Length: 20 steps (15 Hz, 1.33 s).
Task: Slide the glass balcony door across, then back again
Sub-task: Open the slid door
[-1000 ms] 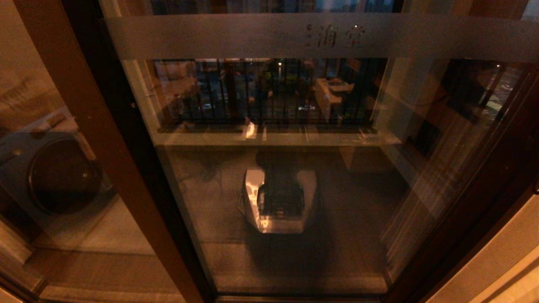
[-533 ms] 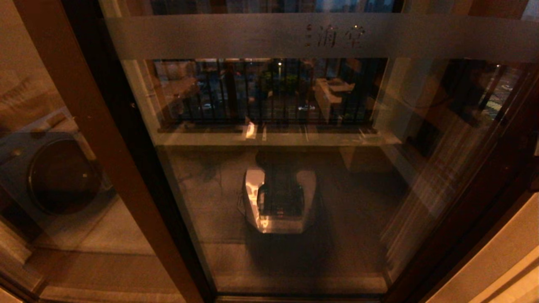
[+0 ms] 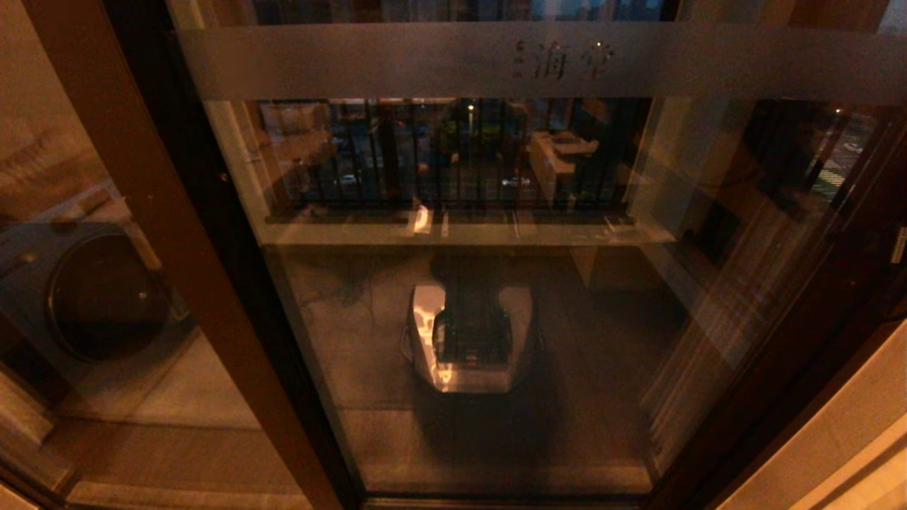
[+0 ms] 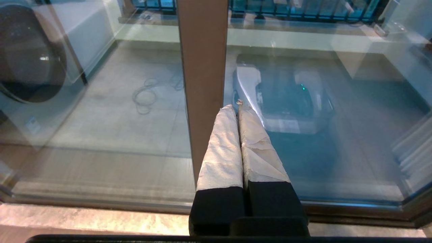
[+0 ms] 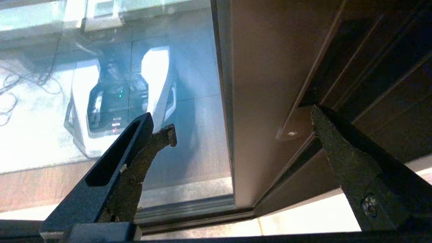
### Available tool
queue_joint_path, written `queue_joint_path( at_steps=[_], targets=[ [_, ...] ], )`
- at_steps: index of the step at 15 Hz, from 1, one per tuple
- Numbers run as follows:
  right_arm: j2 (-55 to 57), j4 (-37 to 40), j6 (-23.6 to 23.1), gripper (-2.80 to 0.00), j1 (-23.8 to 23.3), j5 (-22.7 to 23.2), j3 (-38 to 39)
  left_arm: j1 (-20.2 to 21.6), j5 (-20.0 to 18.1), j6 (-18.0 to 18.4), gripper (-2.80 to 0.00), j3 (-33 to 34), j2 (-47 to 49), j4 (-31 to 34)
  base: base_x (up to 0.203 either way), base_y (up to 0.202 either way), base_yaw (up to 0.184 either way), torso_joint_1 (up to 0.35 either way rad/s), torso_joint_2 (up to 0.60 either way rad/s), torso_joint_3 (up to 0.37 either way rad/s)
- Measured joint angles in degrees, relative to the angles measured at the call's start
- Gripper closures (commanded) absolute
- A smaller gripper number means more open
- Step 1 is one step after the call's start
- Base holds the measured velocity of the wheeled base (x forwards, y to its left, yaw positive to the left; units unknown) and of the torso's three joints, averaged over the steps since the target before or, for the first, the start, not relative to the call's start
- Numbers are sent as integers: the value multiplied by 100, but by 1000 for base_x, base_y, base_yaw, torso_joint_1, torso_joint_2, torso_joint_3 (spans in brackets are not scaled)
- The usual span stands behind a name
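- Glass balcony door (image 3: 496,297): fills the middle of the head view; frosted band with characters (image 3: 567,62) across the top; long axis of the stiles upright; sliding direction sideways along the bottom track (image 5: 189,211). Appears closed against the dark outer frame (image 3: 843,340) on the robot's right.
- Fixed brown-framed panel (image 3: 142,212): to the left of the door, overlapping its left stile; washing machine (image 3: 99,297) visible through it.
- Right stile of the door (image 5: 263,101): between the spread fingers of the right gripper (image 5: 243,116). One fingertip (image 5: 165,133) over the glass side of the stile, the other (image 5: 320,118) at the frame side, close to a small bracket (image 5: 292,133) at the stile's edge. Contact not confirmed.
- Right gripper: jaws wide apart, holding nothing; the nearer arm to the door's right stile, judged the working arm.
- Left gripper (image 4: 239,108): padded fingers pressed together, empty, pointing at the brown post of the fixed panel (image 4: 202,84); judged parked.
- Judged next requirement: closing or hooking on the stile, then pushing leftward, across the upright axis.
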<state>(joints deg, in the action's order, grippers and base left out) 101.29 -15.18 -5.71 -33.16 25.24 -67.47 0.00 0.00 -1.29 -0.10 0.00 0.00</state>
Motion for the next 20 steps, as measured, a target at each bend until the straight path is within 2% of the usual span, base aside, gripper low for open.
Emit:
queue_joint_path(
  at_steps=[11, 20],
  targets=[
    [363, -578, 99, -280, -5, -8, -80, 0, 0, -1, 0, 10, 0, -7, 0, 0, 0, 0, 0, 0],
    [491, -712, 210, -280, 44, 261, -19, 0, 0, -1, 0, 10, 0, -7, 0, 0, 0, 0, 0, 0]
  ],
)
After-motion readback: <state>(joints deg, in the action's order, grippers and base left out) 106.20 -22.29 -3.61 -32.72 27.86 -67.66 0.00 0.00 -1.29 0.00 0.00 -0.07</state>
